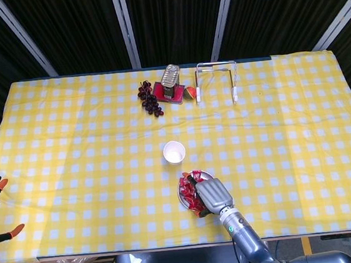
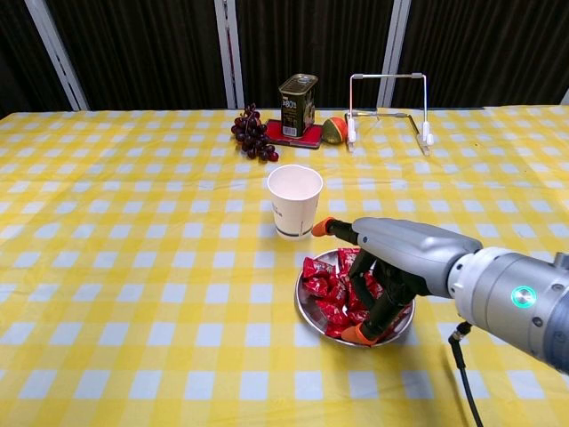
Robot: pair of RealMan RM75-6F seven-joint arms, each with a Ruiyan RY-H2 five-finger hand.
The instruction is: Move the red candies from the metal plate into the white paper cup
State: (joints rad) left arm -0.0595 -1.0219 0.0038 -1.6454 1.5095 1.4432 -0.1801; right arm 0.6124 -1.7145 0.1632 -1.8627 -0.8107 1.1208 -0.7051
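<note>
Now your right hand (image 2: 391, 267) sits over the metal plate (image 2: 307, 307), fingers (image 2: 360, 331) curled down into the red candies (image 2: 324, 286); whether they hold one, you cannot tell. Just behind the plate stands the white paper cup (image 2: 294, 201).

My right hand (image 2: 384, 267) hangs over the round metal plate (image 2: 307, 305), with the white paper cup (image 2: 294, 200) just beyond it. Between them I see only bare yellow checked tablecloth (image 2: 133, 258); the dark grapes (image 2: 253, 136), tin can (image 2: 298, 104) and wire rack (image 2: 388, 107) stand well behind.
</note>
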